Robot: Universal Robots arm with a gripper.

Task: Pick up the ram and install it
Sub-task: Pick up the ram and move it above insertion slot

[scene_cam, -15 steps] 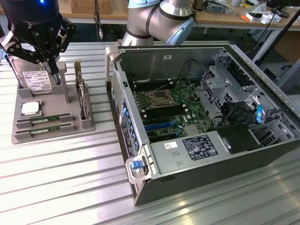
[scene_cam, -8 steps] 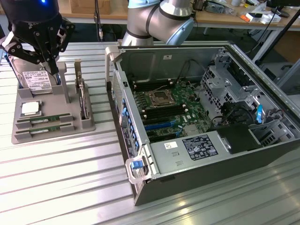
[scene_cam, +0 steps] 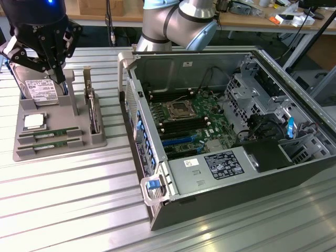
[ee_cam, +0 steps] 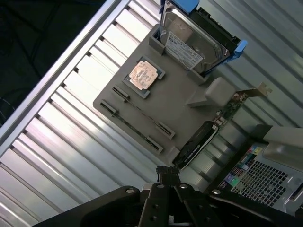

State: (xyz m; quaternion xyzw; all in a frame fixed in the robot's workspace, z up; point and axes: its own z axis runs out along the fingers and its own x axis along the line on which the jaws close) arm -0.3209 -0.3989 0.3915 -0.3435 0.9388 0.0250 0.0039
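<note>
The ram [scene_cam: 48, 134] sits unpicked in the grey parts tray [scene_cam: 63, 125], one of two green sticks parked side by side in slotted holders along the tray's near edge, the second stick [scene_cam: 47, 146] just beside it. Both stand on their long edges. Their long axes lie level and parallel, running from the exterior view's left to its right and rising slightly toward the right, with the white labels on the faces turned toward that camera. Just behind them lies the square processor chip [scene_cam: 33, 122], and beyond that the hard drive [scene_cam: 41, 90] leans upright at the tray's far end.

The gripper [ee_cam: 167, 174] hovers above that far end, over the hard drive and well apart from the ram, its fingers pressed together with nothing between them. The work looks to be at the approach stage, before any grasp. Which of the two sticks is the target cannot be told.

A pick would likely call for the jaws to part, line up across the stick's thin faces and come down square over its middle. The open computer case [scene_cam: 199, 68] stands on the exterior view's right, its motherboard [scene_cam: 184, 123] exposed.
</note>
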